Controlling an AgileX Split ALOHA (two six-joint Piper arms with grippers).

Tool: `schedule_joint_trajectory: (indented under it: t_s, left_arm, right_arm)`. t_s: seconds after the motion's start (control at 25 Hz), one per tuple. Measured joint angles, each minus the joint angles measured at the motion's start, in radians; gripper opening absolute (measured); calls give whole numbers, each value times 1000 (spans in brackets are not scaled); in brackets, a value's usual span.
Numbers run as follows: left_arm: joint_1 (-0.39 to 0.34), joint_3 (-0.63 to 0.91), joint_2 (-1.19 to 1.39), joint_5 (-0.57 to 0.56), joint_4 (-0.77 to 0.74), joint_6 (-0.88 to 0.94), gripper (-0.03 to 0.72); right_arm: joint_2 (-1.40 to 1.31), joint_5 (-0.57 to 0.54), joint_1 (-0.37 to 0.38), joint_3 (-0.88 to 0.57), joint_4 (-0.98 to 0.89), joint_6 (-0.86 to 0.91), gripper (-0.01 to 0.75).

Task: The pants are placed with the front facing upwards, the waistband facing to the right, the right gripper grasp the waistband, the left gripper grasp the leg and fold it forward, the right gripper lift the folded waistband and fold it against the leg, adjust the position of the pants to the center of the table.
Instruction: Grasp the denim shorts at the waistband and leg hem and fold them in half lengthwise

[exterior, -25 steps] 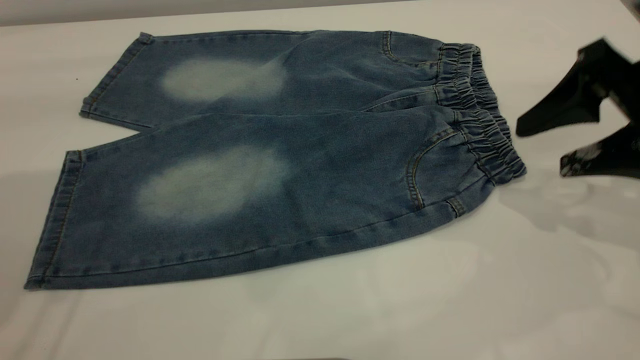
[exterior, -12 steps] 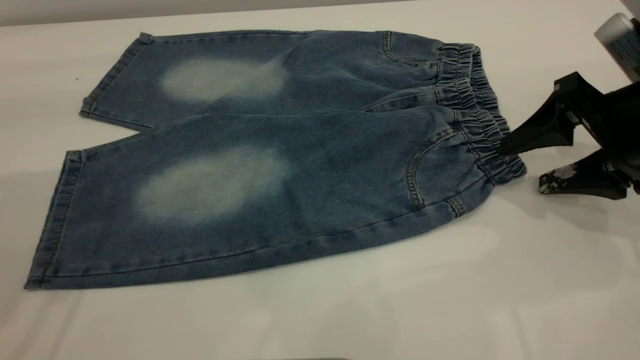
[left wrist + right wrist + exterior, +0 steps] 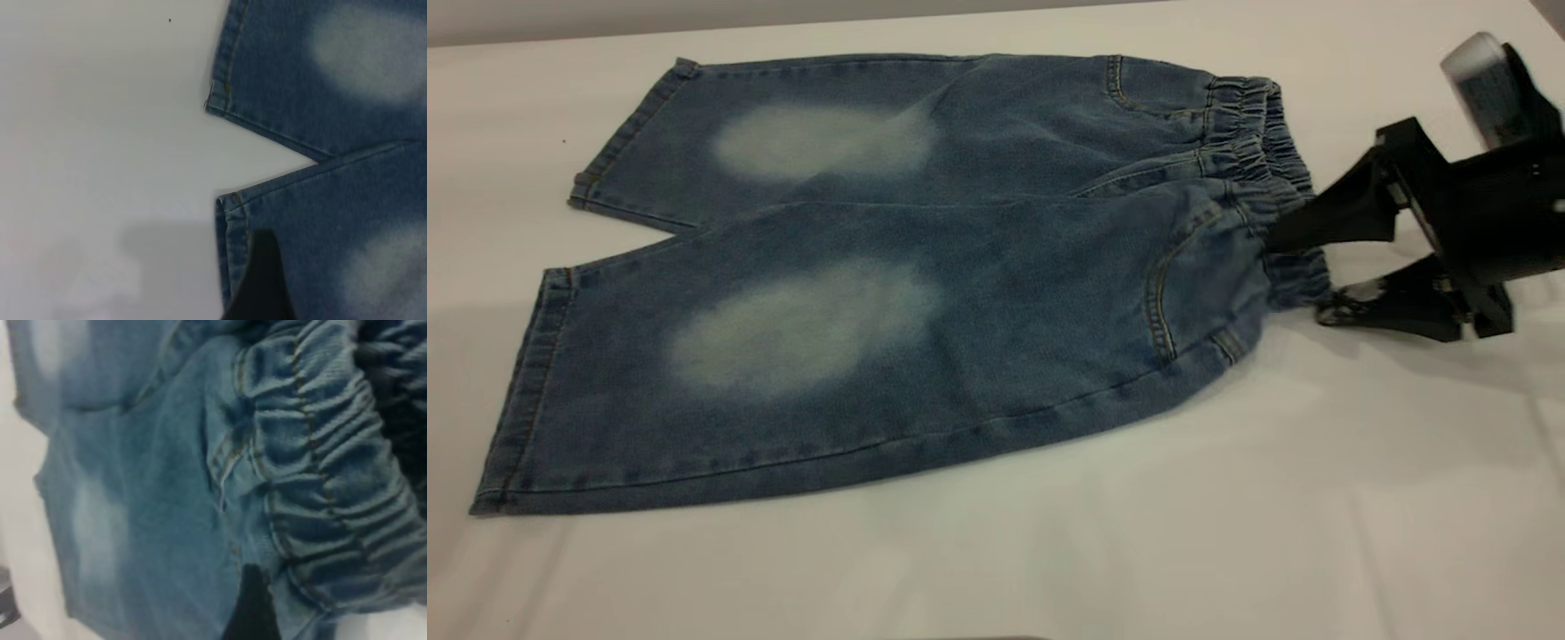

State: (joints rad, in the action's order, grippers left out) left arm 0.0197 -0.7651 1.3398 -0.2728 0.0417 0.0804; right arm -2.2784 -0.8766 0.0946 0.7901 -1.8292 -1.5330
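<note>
The blue denim pants (image 3: 960, 267) lie flat on the white table (image 3: 1227, 533), front up, with the gathered waistband (image 3: 1263, 169) to the right. My right gripper (image 3: 1296, 276) is open at the near end of the waistband. Its upper finger (image 3: 1325, 222) lies over the band and its lower finger (image 3: 1378, 307) sits low at the band's edge. The right wrist view shows the ruched waistband (image 3: 320, 473) close up beside one dark finger (image 3: 250, 607). My left gripper (image 3: 263, 280) hovers over the near leg's hemmed cuff (image 3: 230, 227), out of the exterior view.
A pale labelled cylinder (image 3: 1476, 80) on the right arm rises behind the gripper. Bare white table surrounds the pants, widest along the front. The two cuffs (image 3: 525, 382) lie near the table's left side, with a V-shaped gap (image 3: 267, 160) between the legs.
The right gripper came in from the right, low to the table. Its fingers now straddle the near end of the waistband, which has bunched slightly to the left. The legs lie unmoved.
</note>
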Motion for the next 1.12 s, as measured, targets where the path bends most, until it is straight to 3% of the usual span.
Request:
schedule_joint_trajectory:
  t_s: [0.52,1.12]
  left_arm:
    - [0,0,0,4,0,3,547]
    - [0,0,0,4,0,6,547]
  right_arm:
    - [-53,-200,-36,111,9,-5,512]
    - [-54,-257,-15,241,95,98,511]
